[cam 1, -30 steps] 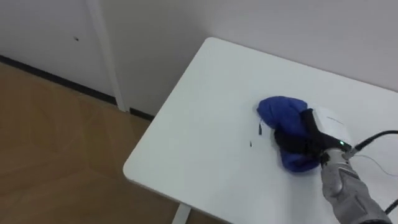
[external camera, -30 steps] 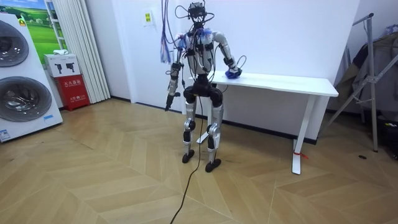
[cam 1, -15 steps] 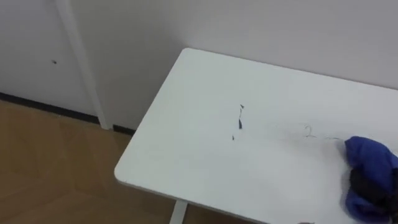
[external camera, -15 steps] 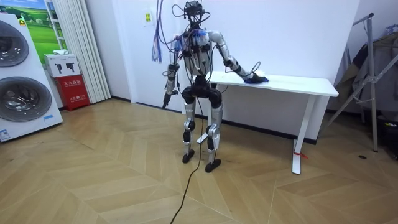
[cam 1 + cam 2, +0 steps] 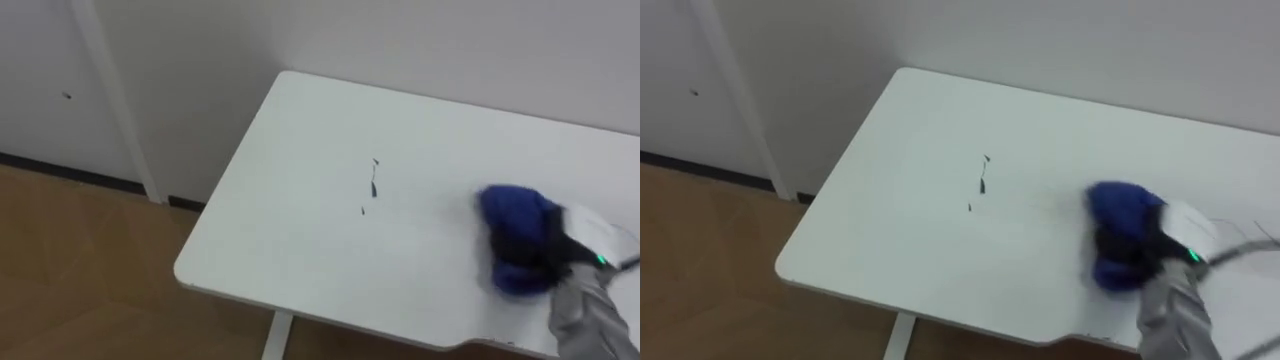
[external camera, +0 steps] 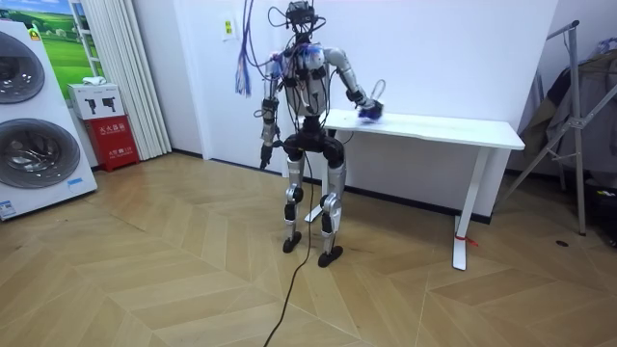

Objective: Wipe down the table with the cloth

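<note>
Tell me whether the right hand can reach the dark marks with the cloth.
Probably yes. The right hand, shut on the cloth, rests on the table right of the marks; only bare tabletop lies between.

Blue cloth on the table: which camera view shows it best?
The left eye view: the blue cloth lies large and bunched on the white table, the right hand curled over it. The right eye view shows much the same. In the room view it is a small blue spot at that hand, near the table's end.

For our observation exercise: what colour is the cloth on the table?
The cloth is blue, clearest in the left eye view.
</note>
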